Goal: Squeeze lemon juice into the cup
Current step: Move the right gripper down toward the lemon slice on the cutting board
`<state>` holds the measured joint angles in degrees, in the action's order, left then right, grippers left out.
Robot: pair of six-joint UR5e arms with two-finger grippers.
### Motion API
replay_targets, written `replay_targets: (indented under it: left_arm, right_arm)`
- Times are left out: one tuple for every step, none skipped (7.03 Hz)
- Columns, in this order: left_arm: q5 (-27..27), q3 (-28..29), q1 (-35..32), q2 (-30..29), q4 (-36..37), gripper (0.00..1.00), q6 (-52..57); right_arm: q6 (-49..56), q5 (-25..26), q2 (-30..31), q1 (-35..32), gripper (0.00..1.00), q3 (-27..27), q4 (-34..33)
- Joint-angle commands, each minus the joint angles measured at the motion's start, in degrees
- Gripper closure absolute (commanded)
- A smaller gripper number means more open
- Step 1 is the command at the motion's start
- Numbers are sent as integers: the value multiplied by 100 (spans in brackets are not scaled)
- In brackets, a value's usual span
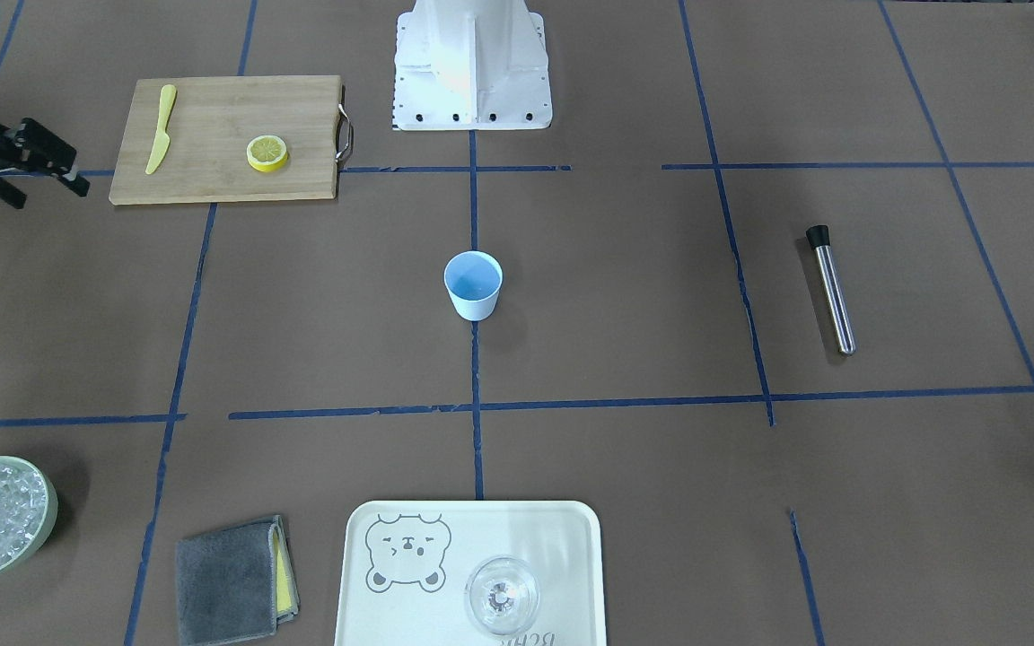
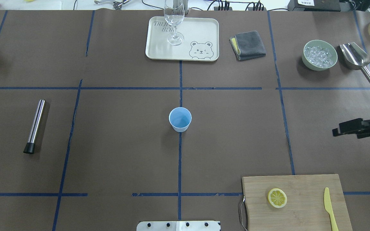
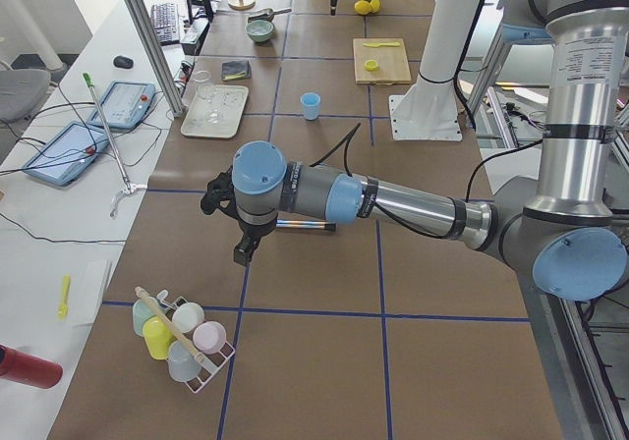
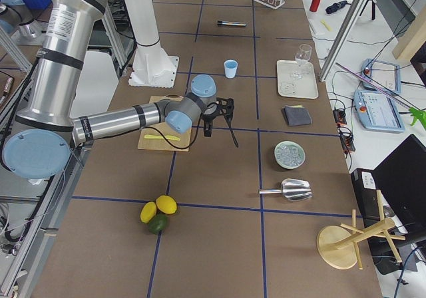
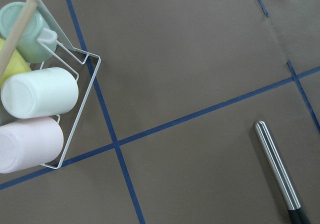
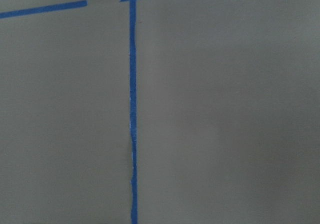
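One yellow lemon slice (image 1: pixel 267 152) lies flat on a wooden cutting board (image 1: pixel 212 184); it also shows in the overhead view (image 2: pixel 277 197). The light-blue cup (image 1: pixel 473 284) stands upright at the table's middle (image 2: pixel 180 119), with nothing visible in it. My right gripper (image 1: pixel 77 177) hovers at the table's side past the board, far from the cup, and looks open and empty; it also shows in the overhead view (image 2: pixel 334 132). My left gripper (image 3: pixel 241 253) shows only in the exterior left view, near a steel tube; it is open.
A yellow knife (image 1: pixel 160 128) lies on the board. A steel tube with a black cap (image 1: pixel 831 289) lies on my left. A tray (image 1: pixel 562 538) holds a clear glass (image 1: pixel 502 595). A grey cloth (image 1: pixel 230 579), an ice bowl (image 1: pixel 46 502), a scoop (image 2: pixel 353 56) and a cup rack (image 5: pixel 35 109) are around.
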<state>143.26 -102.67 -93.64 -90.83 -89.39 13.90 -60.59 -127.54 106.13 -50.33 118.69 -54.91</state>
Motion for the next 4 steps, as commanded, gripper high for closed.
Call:
replay_targets:
  left_arm:
    - [0, -25, 117, 21, -35, 0, -1]
    - [9, -25, 118, 21, -18, 0, -10]
    - [9, -25, 118, 21, -17, 0, -10]
    - [0, -17, 126, 21, -17, 0, -10]
  right_arm:
    - [-1425, 1551, 4, 1704, 0, 496, 59]
    - [-1821, 2079, 4, 2250, 0, 584, 33]
    - [-2312, 2371, -14, 2699, 0, 603, -2]
    - [-2578, 2983, -49, 3304, 0, 603, -11]
